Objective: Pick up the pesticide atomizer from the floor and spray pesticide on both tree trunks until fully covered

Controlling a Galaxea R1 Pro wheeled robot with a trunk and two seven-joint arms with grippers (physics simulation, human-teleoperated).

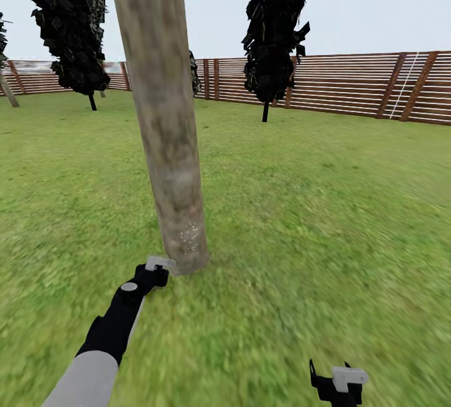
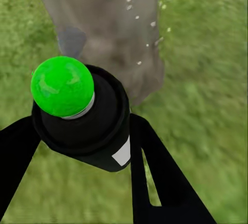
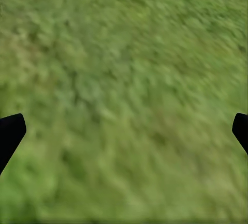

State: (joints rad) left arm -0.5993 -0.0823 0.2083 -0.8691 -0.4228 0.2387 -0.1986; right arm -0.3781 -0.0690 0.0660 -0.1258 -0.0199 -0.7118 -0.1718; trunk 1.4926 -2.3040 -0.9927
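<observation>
Beside mottled tree trunk [image 1: 164, 119] — left end effector [image 2: 82, 131] gripping cylindrical atomizer [image 2: 85, 115]

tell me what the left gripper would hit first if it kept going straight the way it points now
Most likely the tree trunk: the left gripper, holding the pesticide atomizer, aims at its base, where white pesticide specks show. The gap looks short, though depth is unclear.

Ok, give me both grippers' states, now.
Left gripper: shut on the pesticide atomizer, close to the tree trunk.
Right gripper: open, holding nothing, over grass.
</observation>
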